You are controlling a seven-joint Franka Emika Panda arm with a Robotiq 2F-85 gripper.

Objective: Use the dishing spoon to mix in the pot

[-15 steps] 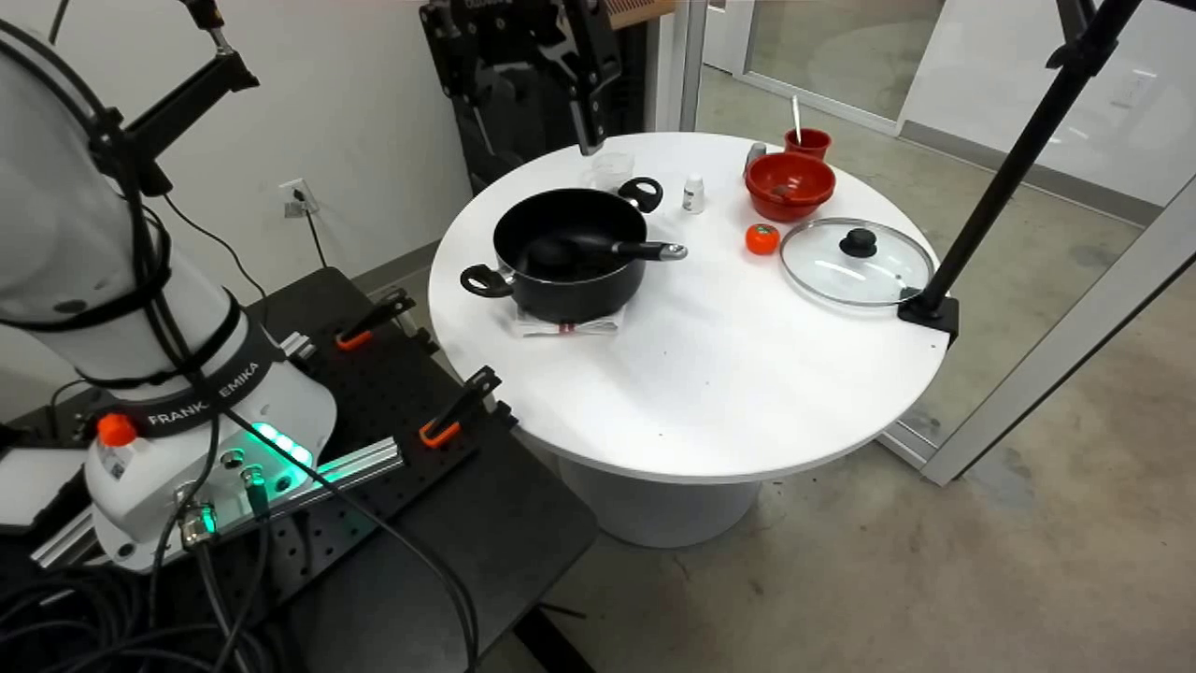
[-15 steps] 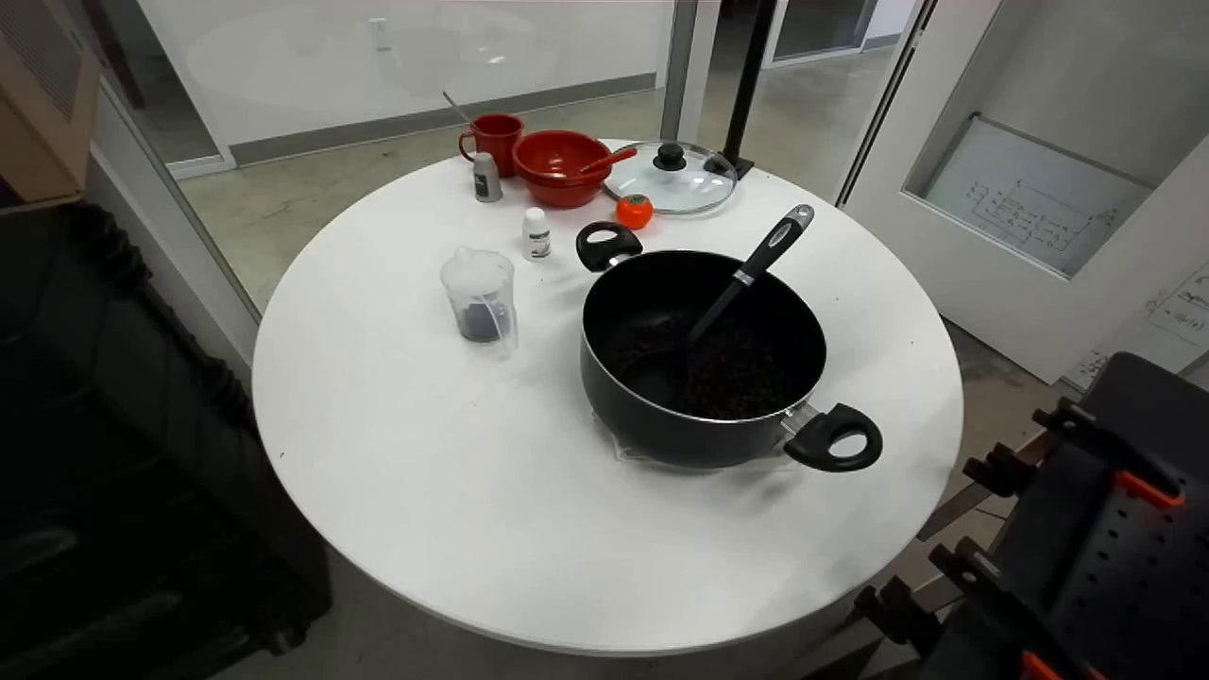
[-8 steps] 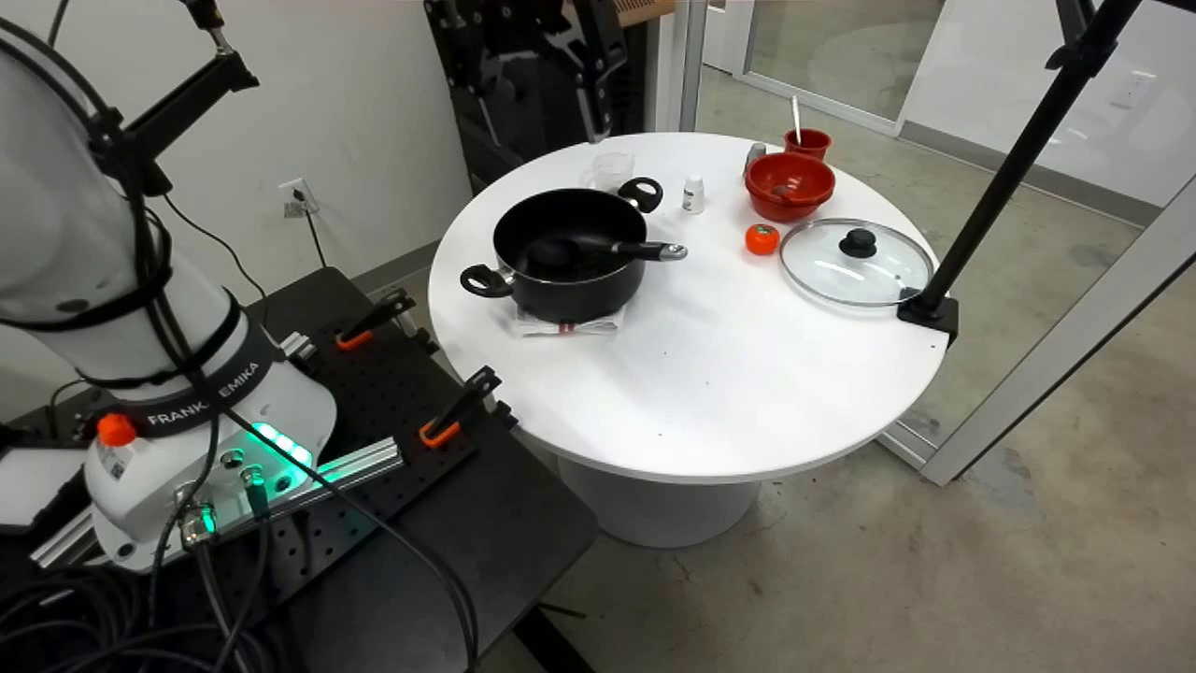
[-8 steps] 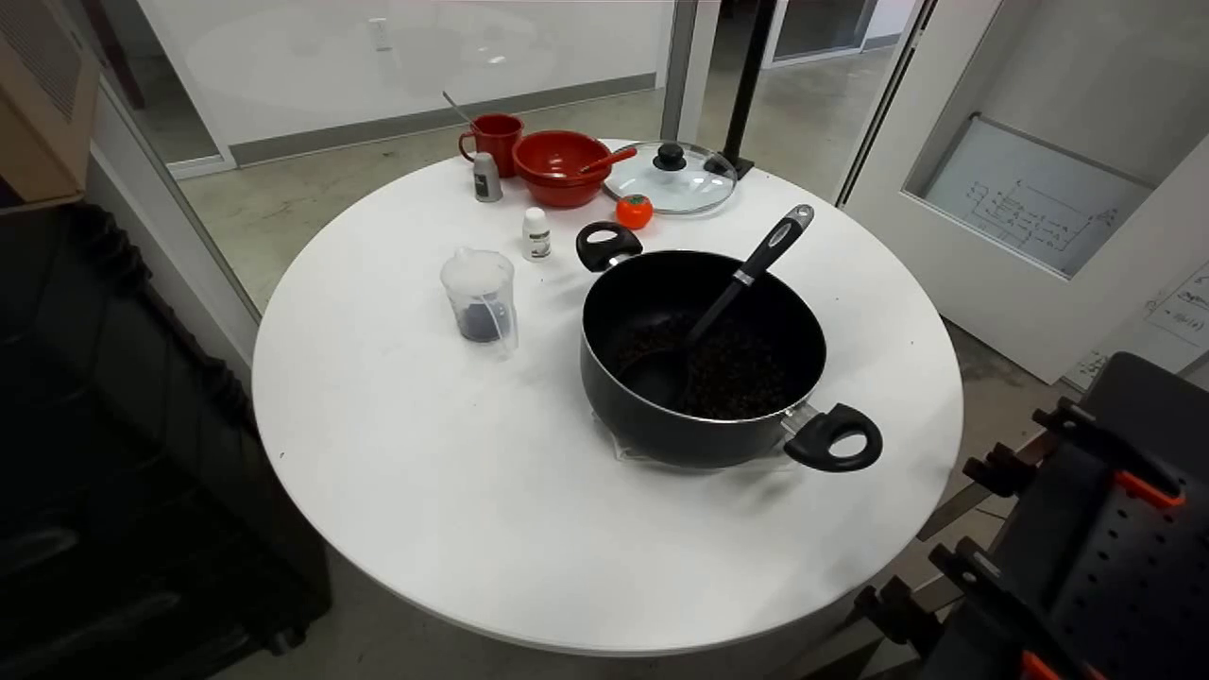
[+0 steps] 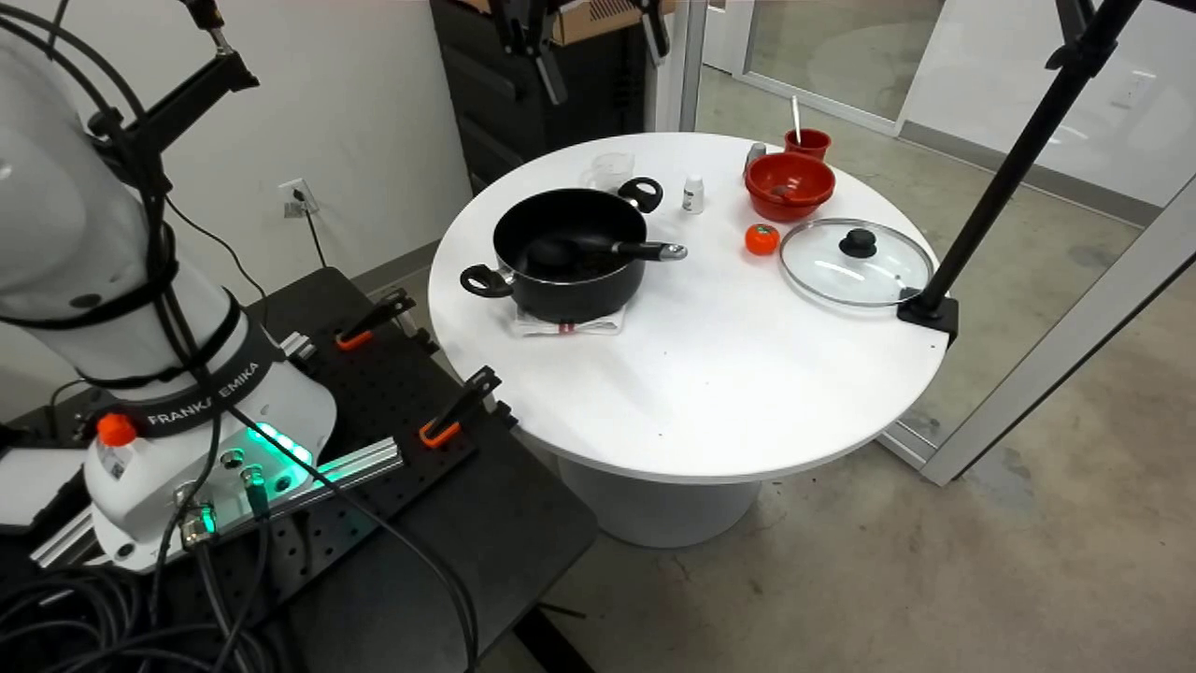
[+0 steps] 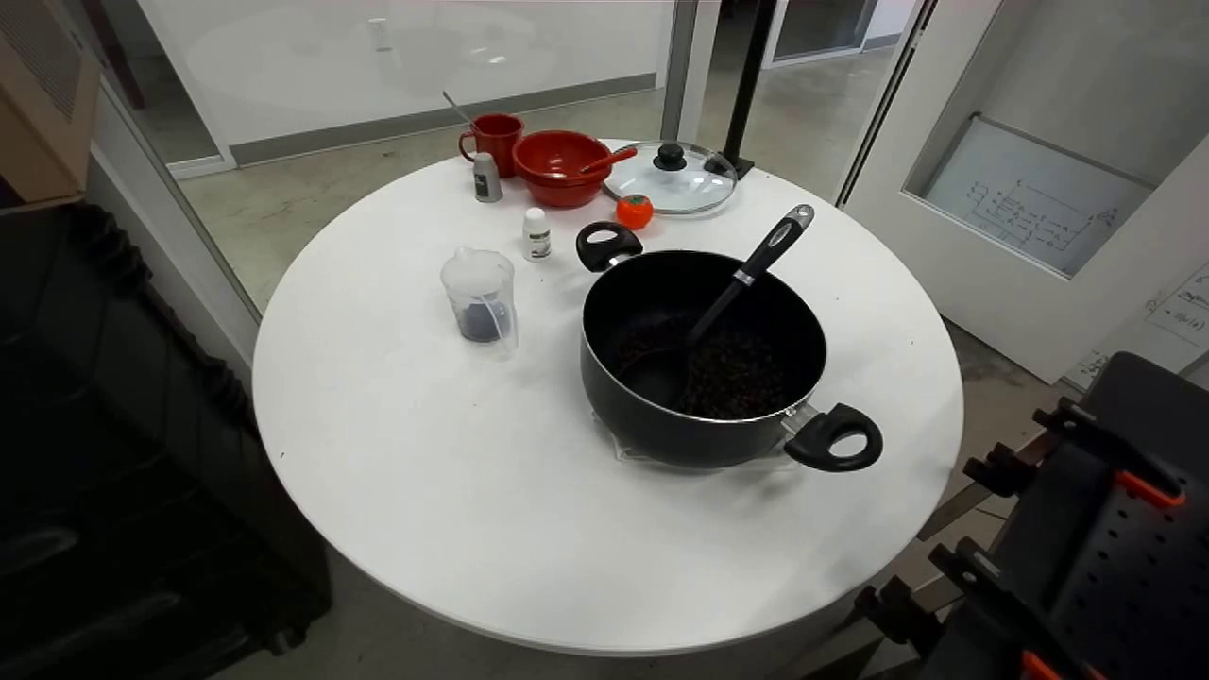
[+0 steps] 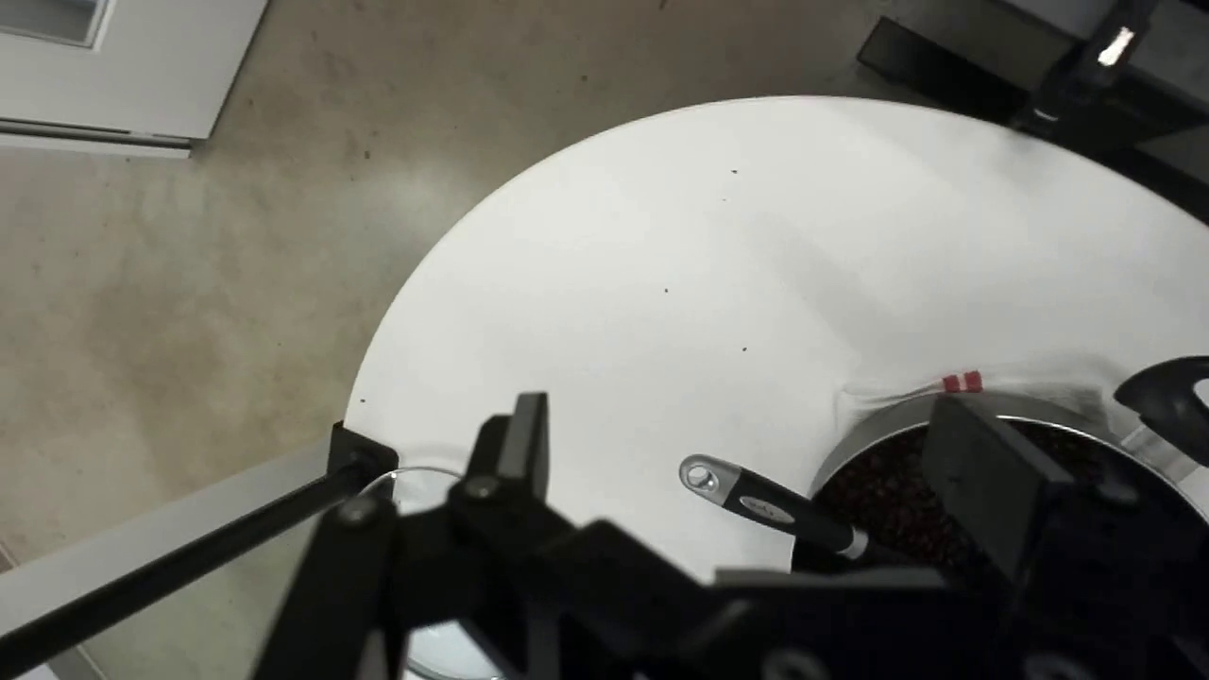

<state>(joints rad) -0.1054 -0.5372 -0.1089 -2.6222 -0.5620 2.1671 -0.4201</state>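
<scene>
While nothing is held between its spread jaws, the gripper point(image 5: 609, 79) is now carried higher in an exterior view than a moment ago. The dishing spoon point(image 6: 743, 278) is left leaning, unmoved, in the pot point(image 6: 682, 438), so a grasp is presumably needed before stirring.

Claw point(image 5: 609, 77) cut off by top edge in an exterior view. Wrist view: claw blurred, hiding much of lid point(image 7: 423, 489) beyond it, part of pot point(image 7: 883, 433), lower end of dishing spoon point(image 7: 789, 515). Pot also clipped at frame edge. Contents point(image 7: 883, 499) beyond claw seem grainy, too small to tell.
</scene>
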